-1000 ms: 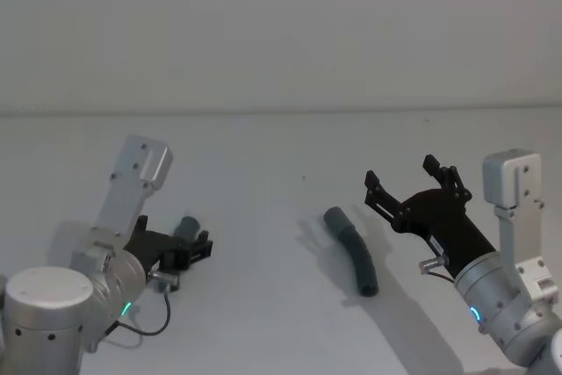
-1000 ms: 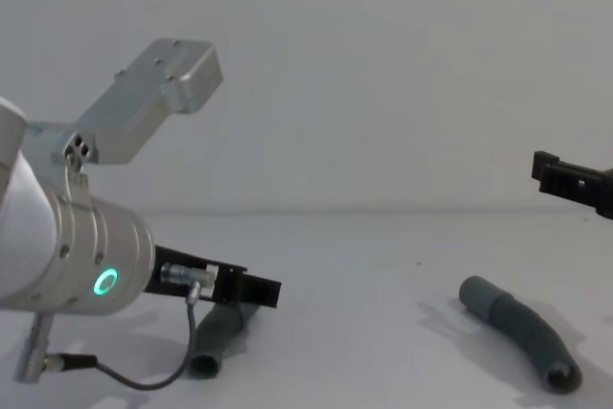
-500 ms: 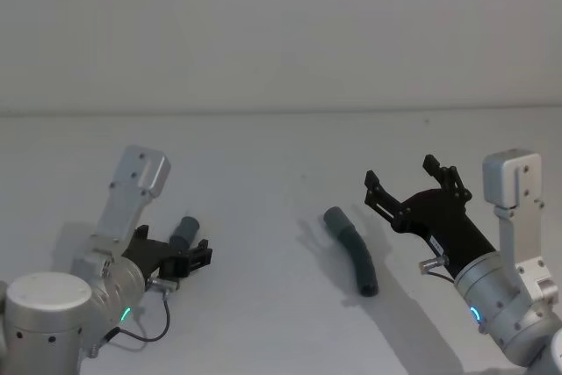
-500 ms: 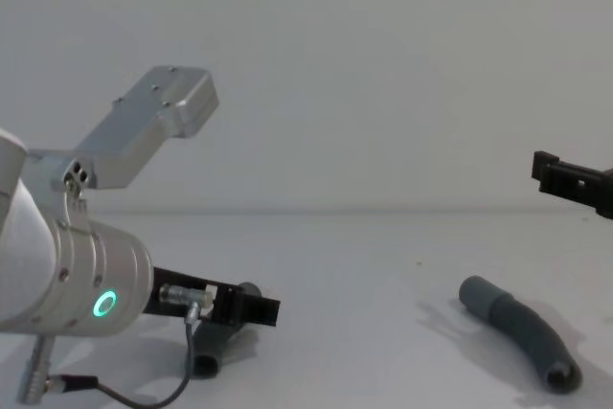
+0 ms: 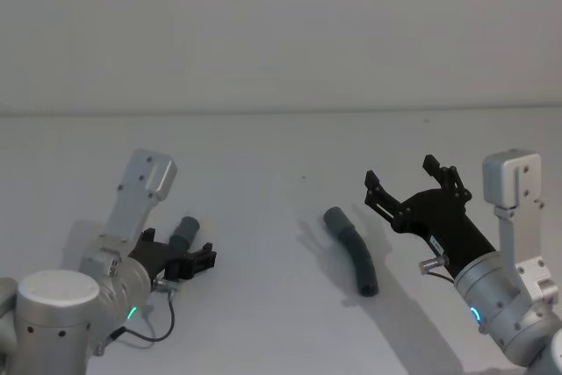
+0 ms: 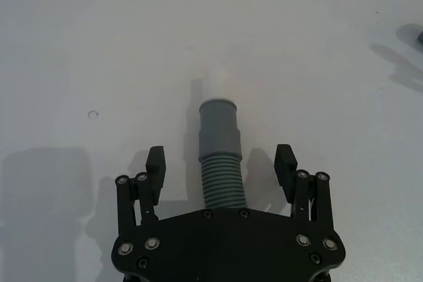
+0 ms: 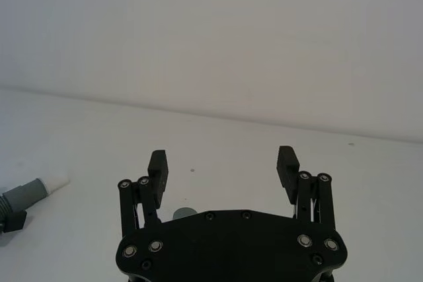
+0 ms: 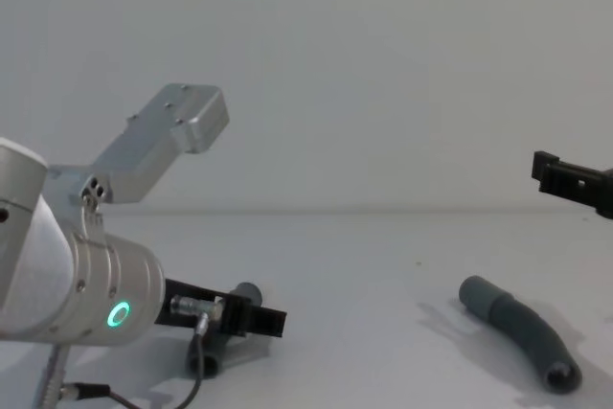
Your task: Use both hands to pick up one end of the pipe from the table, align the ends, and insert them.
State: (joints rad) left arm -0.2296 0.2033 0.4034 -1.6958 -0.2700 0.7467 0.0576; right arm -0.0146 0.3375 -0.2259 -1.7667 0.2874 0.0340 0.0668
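One pipe piece (image 6: 220, 177) lies on the white table (image 5: 263, 155), its grey cuff (image 6: 218, 131) ending in a white tip. My left gripper (image 6: 220, 161) is low over it and open, one finger (image 6: 155, 163) on each side of the ribbed hose and apart from it. The head view places this gripper (image 5: 197, 259) at the front left, with the cuff (image 5: 185, 231) poking out past it. The other pipe piece (image 5: 353, 254), curved with a plain cuff, rests mid-table. Just right of it my right gripper (image 5: 402, 175) hovers open and holds nothing.
A plain white wall rises behind the table's far edge. A black cable loops below my left wrist (image 5: 145, 333). The chest view has the curved piece (image 8: 522, 328) at the right and my right gripper's finger (image 8: 570, 181) at the right edge.
My left arm has shifted and sunk a little, bringing its open gripper farther along the left pipe piece. The right arm and the curved piece have not moved.
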